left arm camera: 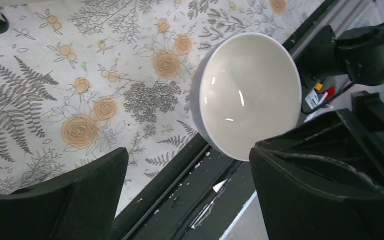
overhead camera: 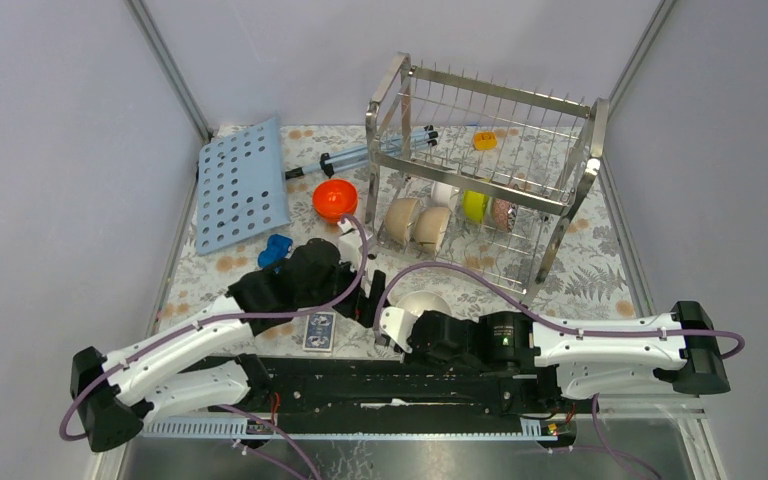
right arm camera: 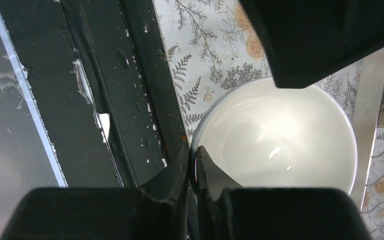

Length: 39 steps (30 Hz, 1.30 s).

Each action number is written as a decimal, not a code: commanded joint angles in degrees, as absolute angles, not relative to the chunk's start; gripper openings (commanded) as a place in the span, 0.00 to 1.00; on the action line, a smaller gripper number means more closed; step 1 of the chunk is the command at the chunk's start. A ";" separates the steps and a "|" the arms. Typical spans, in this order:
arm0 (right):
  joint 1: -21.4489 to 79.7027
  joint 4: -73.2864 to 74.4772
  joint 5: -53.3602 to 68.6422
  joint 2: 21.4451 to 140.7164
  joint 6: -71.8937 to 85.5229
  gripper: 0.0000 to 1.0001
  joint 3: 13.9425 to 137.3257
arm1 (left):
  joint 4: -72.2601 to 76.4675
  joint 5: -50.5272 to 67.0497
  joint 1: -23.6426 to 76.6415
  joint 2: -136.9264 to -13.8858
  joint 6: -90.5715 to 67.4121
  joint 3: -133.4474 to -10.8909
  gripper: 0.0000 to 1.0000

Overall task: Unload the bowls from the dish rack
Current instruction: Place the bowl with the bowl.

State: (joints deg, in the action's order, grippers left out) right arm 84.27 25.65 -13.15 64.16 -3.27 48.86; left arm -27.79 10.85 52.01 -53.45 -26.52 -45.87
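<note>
The steel wire dish rack [overhead camera: 490, 165] stands at the back right. Several bowls stand on edge in its lower tier: two beige [overhead camera: 415, 224], one white [overhead camera: 445, 192], one yellow-green [overhead camera: 475, 205] and one patterned [overhead camera: 503, 213]. My right gripper [right arm camera: 192, 165] is shut on the near rim of a white bowl [right arm camera: 280, 135], one finger inside and one outside. The bowl is upright, just beyond the black base rail; it also shows in the top view [overhead camera: 422, 303]. My left gripper [left arm camera: 190, 190] is open and empty just left of this bowl [left arm camera: 250, 90]. An orange bowl [overhead camera: 334, 198] sits upright on the table left of the rack.
A light-blue perforated board [overhead camera: 242, 185] lies at the back left, with a clear tube [overhead camera: 370, 155] beside it. A blue object [overhead camera: 276, 250] and a card box [overhead camera: 318, 330] lie near my left arm. A small yellow item [overhead camera: 484, 140] sits on the rack's top tier.
</note>
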 commanded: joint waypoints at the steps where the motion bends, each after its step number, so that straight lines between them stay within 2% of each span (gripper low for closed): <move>1: 85.15 25.92 -16.48 62.64 -5.45 0.00 51.16 | -27.28 7.18 52.69 -55.75 -25.67 -49.97 0.94; 13: 86.59 25.07 -15.65 63.24 -6.68 0.00 51.30 | -27.42 7.25 56.22 -65.37 -23.30 -54.37 0.80; 18: 87.74 25.62 -15.74 63.43 -7.01 0.00 51.91 | -28.13 7.39 56.88 -69.30 -22.06 -56.54 0.65; 27: 88.16 24.64 -16.73 63.10 -6.94 0.00 51.68 | -28.40 6.36 58.39 -72.55 -22.25 -58.01 0.57; 35: 88.29 24.08 -16.27 63.40 -7.16 0.00 51.50 | -29.10 5.74 59.98 -74.63 -21.78 -57.93 0.38; 39: 88.26 23.84 -16.20 63.46 -7.10 0.00 51.43 | -29.16 5.77 60.34 -75.27 -21.94 -57.92 0.24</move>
State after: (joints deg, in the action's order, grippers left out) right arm 87.66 27.44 -14.09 64.16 -5.63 48.88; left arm -30.06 6.74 59.86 -74.74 -22.39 -55.75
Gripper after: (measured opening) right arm 0.121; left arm 0.292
